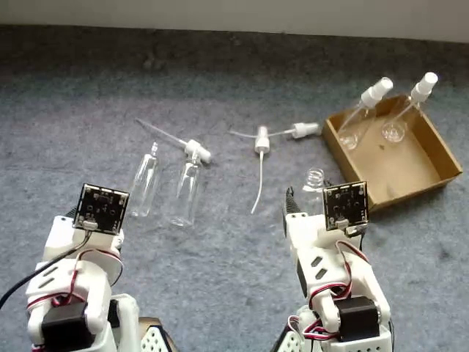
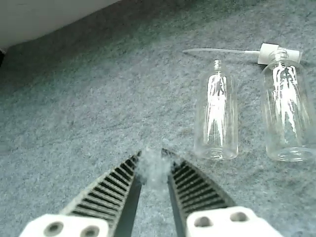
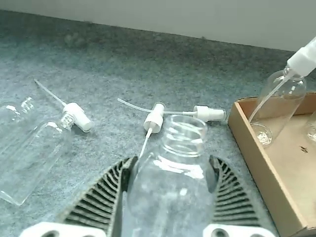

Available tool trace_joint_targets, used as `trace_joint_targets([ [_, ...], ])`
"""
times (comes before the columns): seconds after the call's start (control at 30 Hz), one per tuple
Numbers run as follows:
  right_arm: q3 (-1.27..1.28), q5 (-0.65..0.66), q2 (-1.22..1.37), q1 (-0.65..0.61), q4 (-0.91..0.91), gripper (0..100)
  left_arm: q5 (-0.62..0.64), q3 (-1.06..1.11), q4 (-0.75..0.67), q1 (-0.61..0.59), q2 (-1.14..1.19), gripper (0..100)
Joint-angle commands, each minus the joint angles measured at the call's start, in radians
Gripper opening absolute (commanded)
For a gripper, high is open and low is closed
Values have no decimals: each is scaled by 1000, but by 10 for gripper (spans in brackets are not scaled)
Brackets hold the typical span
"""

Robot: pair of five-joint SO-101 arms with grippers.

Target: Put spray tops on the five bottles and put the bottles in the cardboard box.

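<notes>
- Bottles at the left: the left bottle (image 1: 143,183) and the second bottle (image 1: 185,194) lie bare and side by side on the carpet (image 1: 220,279), necks pointing far.
- Left gripper (image 2: 153,163) sits near these two. Its jaws are closed to a narrow slit and it holds nothing.
- Left top (image 1: 196,152) lies just beside the second bottle's neck, its tube (image 1: 157,132) running far-left. I cannot tell whether top and neck touch.
- Middle top (image 1: 262,141) and right top (image 1: 306,130) lie loose between the lying bottles and the box.
- Held bottle (image 1: 315,178) sits just left of the box with its open neck up, and the right gripper (image 3: 170,165) is clamped on its body.
- The step in hand looks like capping the third bottle: two are done and three are left.
- The next move calls for the left gripper to open, take a top (the middle top looks handiest) and steer its thin tube into the open neck. That needs careful lining-up.
- Box (image 1: 432,180), at the right, holds two capped bottles (image 1: 364,111) in its far part, with their tops above the wall. They lean.
</notes>
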Motion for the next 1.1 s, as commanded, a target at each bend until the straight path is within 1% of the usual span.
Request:
trace_joint_targets([
  [0.0, -7, -14, -7, 16, -24, 133, -5, -179, 2, -7, 236, 7],
  [0.07, -7, -15, -10, 27, -24, 133, -5, -239, 2, -5, 321, 7],
  [0.17, -7, -15, -15, 77, -27, 133, -5, -309, 2, 12, 424, 7],
  [0.47, -7, -15, -16, 96, -28, 133, -2, -409, 5, 239, 651, 11],
  [0.67, 15, -15, -16, 97, -31, 133, 8, -479, 0, 341, 842, 11],
  [0.8, 15, -15, -16, 97, -31, 133, 137, -593, -2, 397, 987, 11],
  [0.87, 15, -15, -16, 107, -31, 133, 180, -664, -2, 441, 1064, 11],
  [1.07, 15, -15, -16, 191, -31, 133, 316, -865, -2, 584, 1283, 11],
])
